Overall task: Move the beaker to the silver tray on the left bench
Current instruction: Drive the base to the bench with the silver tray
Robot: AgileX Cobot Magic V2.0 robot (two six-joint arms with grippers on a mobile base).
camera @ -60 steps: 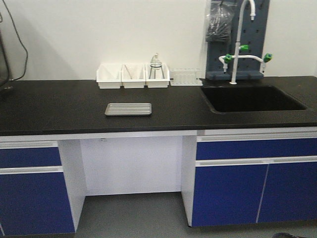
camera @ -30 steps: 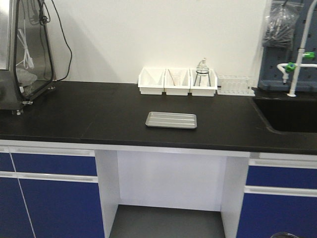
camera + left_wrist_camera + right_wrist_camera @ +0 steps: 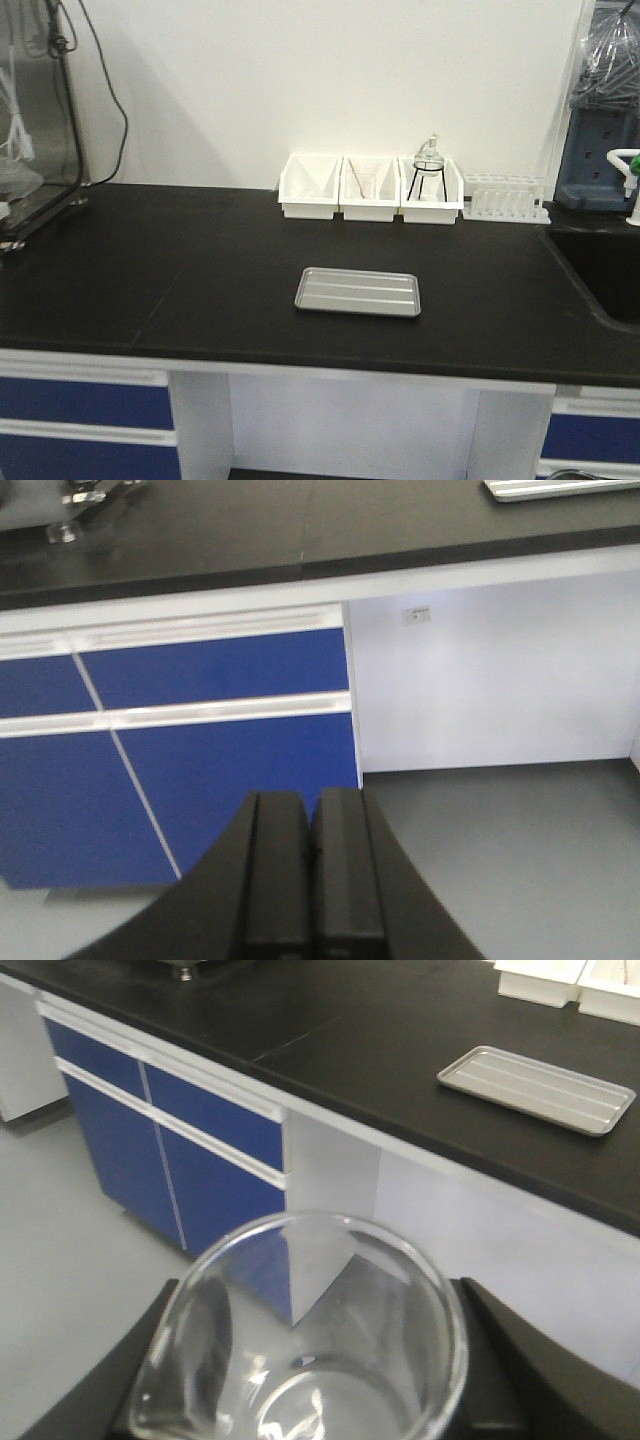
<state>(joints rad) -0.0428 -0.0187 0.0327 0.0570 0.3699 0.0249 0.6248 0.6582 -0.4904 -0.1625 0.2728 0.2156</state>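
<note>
The silver tray (image 3: 358,291) lies flat on the black bench (image 3: 180,270), near its front edge. It also shows in the right wrist view (image 3: 535,1088), and its corner shows in the left wrist view (image 3: 560,487). My right gripper (image 3: 310,1360) is shut on the clear glass beaker (image 3: 300,1340), held in front of the bench, below its top. Dark fingers (image 3: 520,1360) press on both sides of the glass. My left gripper (image 3: 312,880) is shut and empty, its pads together, low before the blue cabinet doors (image 3: 200,740). Neither gripper shows in the front view.
Three white bins (image 3: 370,187) stand at the back wall; the right one holds a flask on a black tripod (image 3: 430,170). A test-tube rack (image 3: 505,197) is beside them. A sink (image 3: 605,275) is at right, a steel apparatus (image 3: 30,120) at left. A knee gap (image 3: 490,680) opens under the bench.
The front view has swung left and come closer to the bench: the tray and bins look larger and lower, the sink and tap have slid to the right edge.
</note>
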